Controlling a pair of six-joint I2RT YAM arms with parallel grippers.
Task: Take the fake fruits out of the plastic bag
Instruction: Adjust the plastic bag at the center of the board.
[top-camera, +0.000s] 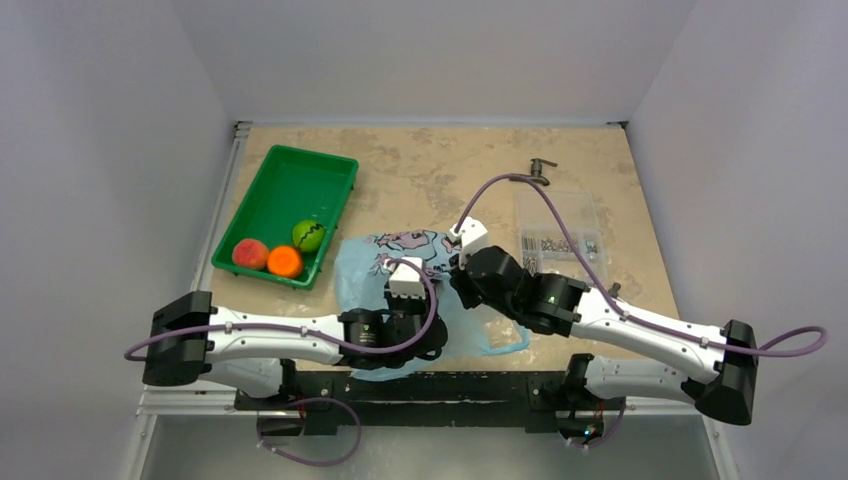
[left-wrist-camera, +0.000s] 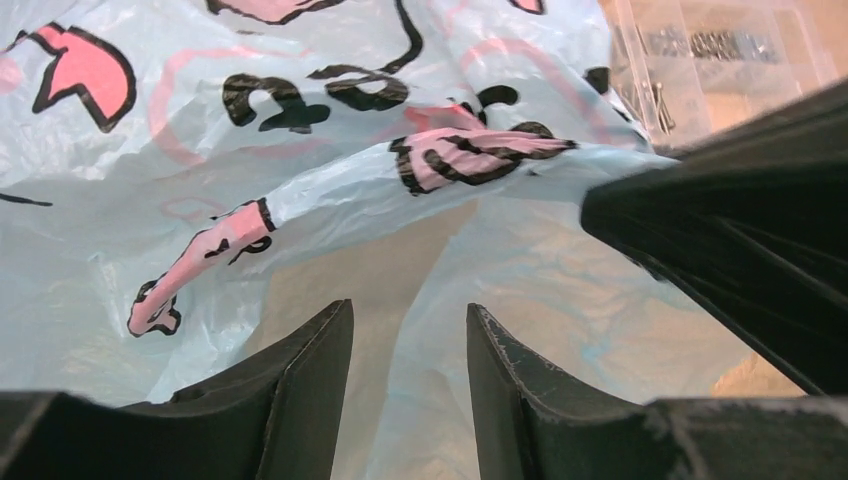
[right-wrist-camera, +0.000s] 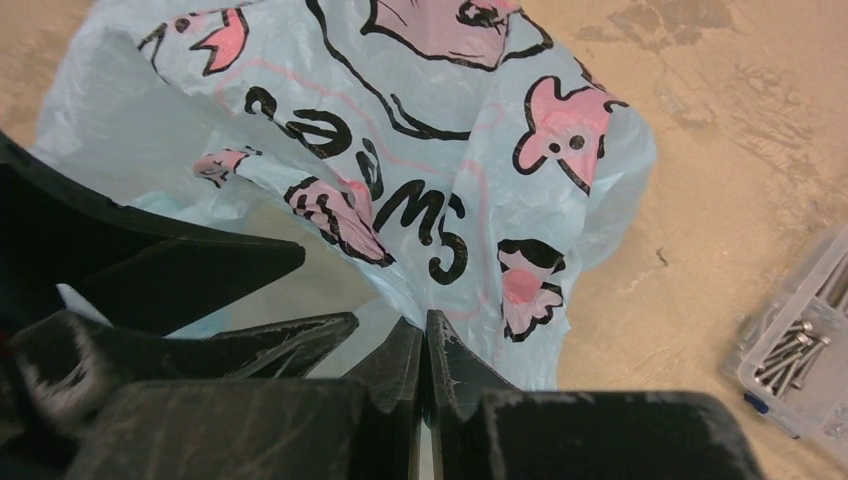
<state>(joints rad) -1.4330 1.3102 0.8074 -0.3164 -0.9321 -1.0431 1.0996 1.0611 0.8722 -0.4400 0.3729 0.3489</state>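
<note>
I'm treating the bag (top-camera: 362, 265), lying on the desk (top-camera: 430, 170), as thin, slippery and almost weightless, so I'm aiming for its rim. Left jaws are standing spread over the film; right jaws are sitting pressed together at its edge.

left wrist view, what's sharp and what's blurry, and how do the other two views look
left wrist: bag print fairly crisp, left fingers dark and soft, clear box at top right blurred; right wrist: bag print sharp, right fingers nearly black, only scuffs showing; top external: even soft light, faint shadows on the table
</note>
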